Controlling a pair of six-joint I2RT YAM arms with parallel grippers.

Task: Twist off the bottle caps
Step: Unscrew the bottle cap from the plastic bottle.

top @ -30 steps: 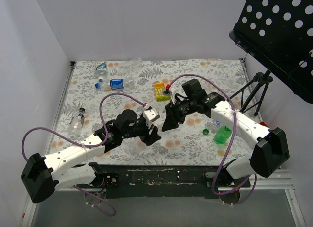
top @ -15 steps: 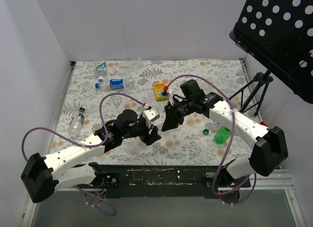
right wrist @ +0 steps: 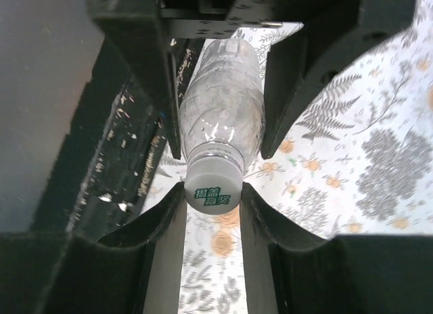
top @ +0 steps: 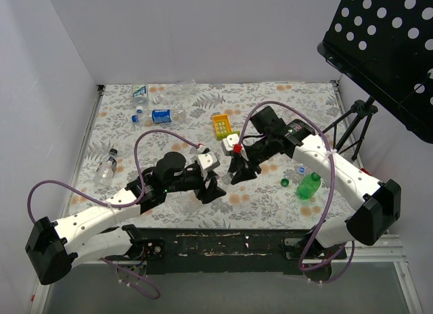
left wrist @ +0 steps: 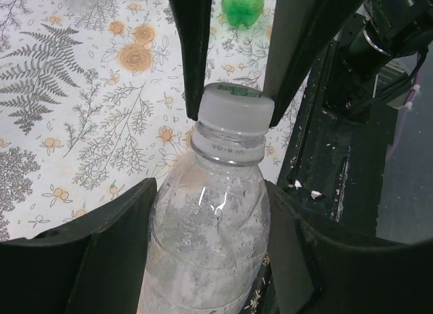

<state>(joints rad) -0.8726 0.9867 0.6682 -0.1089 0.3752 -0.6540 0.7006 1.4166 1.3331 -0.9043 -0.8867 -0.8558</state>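
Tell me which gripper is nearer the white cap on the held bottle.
Right. The right gripper has its fingers pinching the white cap from both sides; the left gripper clamps the clear bottle by its body, below the neck.

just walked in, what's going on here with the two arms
Both arms are working on one clear bottle held between them. The left gripper holds it by the body, and the right gripper is shut on its white cap, which sits on the neck, not yet off. A green bottle lies on the table to the right, with a green cap beside it.
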